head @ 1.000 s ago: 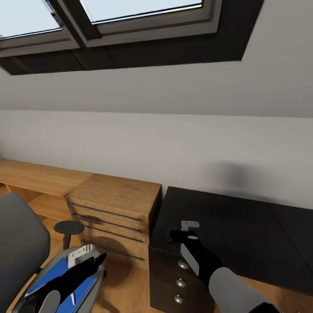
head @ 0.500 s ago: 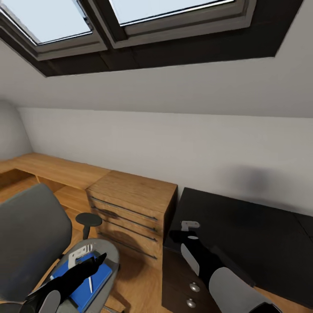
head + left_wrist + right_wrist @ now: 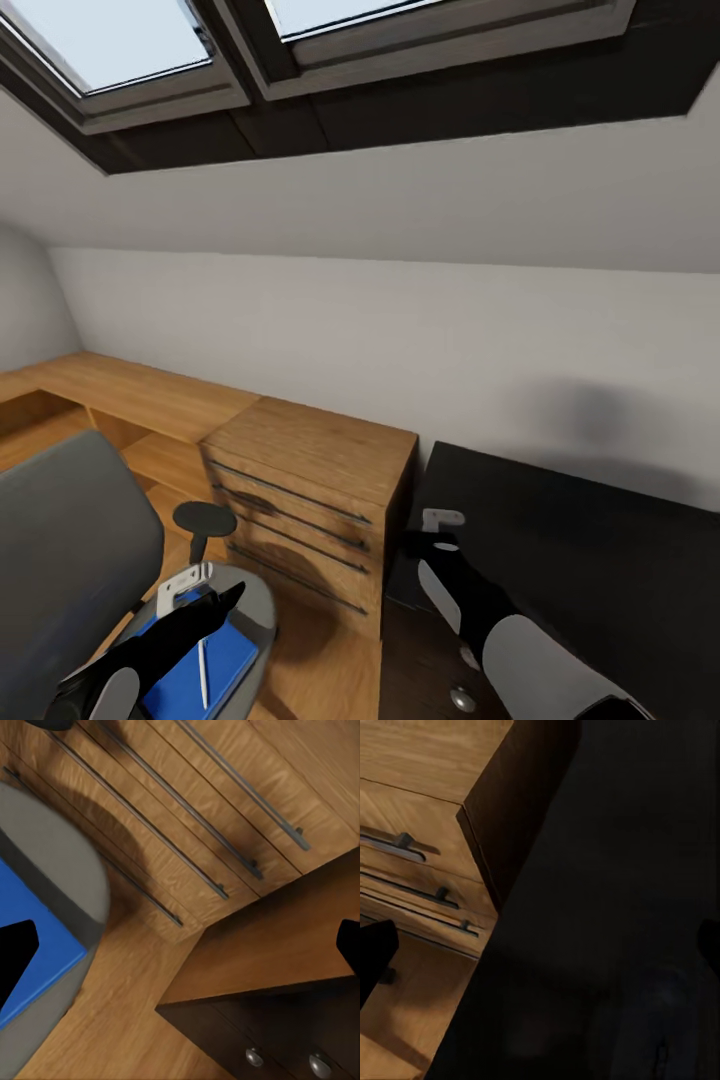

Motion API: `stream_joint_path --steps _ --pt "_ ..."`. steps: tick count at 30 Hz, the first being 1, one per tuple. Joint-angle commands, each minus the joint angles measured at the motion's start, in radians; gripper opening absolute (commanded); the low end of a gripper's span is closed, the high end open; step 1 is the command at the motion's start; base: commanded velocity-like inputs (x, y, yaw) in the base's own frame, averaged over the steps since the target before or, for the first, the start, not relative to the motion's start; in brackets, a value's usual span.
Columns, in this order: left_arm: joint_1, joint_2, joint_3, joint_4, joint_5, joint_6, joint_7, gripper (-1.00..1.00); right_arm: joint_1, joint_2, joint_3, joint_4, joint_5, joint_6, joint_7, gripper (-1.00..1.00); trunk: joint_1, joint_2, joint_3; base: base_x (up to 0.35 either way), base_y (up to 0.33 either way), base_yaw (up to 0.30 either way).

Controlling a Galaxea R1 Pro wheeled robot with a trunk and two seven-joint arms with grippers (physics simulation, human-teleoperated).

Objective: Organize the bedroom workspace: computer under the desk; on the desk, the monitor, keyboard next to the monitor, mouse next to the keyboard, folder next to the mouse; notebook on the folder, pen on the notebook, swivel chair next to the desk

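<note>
The swivel chair has a grey padded seat; on it lies the flat bright blue folder with a thin white pen; the left gripper, fingers apart, hovers well above and to one side of the folder; the right gripper, fingers apart, hangs over the smooth black desk, beside the wooden dresser.

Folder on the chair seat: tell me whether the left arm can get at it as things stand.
Probably yes. The left tool hangs well above and to one side of the blue folder on the swivel chair, open, with nothing between them; only the pen lies on top.
</note>
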Motion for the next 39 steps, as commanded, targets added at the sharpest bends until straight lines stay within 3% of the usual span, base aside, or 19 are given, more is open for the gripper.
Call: stream_joint_path --steps 1,5,9,13,18,35,39 --pt "-0.001 0.000 0.000 -0.001 0.011 0.004 0.009 1.00 -0.001 -0.001 0.007 0.000 -0.008 0.004 -0.012 1.00 0.000 -0.001 -0.001 0.057 0.000 0.000" --pt "-0.001 0.000 0.000 -0.001 0.010 0.004 0.009 1.00 -0.001 -0.020 -0.008 0.003 -0.014 0.007 -0.069 1.00 0.000 -0.001 -0.001 0.015 0.000 0.000" --pt "-0.001 0.000 0.000 -0.001 0.012 0.004 0.009 1.00 -0.001 -0.044 -0.077 0.003 -0.017 0.016 -0.087 1.00 0.000 -0.001 -0.001 0.002 0.000 0.000" --pt "-0.001 -0.001 0.010 -0.006 0.015 0.004 0.008 1.00 -0.001 -0.051 -0.105 0.004 -0.020 0.029 -0.087 1.00 0.000 -0.001 -0.001 0.000 0.000 0.000" --pt "-0.001 -0.004 0.045 -0.014 0.017 0.004 0.009 1.00 -0.001 -0.048 -0.109 0.004 -0.021 0.043 -0.086 1.00 0.000 -0.001 -0.001 0.000 0.000 0.000" --pt "-0.001 -0.005 0.051 -0.015 0.016 0.003 0.010 1.00 -0.001 -0.041 -0.108 0.003 -0.022 0.118 -0.087 1.00 0.000 -0.001 -0.001 0.000 0.000 0.000" --pt "-0.001 -0.006 0.051 -0.015 0.016 0.002 0.011 1.00 -0.001 -0.041 -0.108 0.003 -0.022 0.119 -0.087 1.00 0.016 -0.029 -0.014 0.000 0.000 0.000"
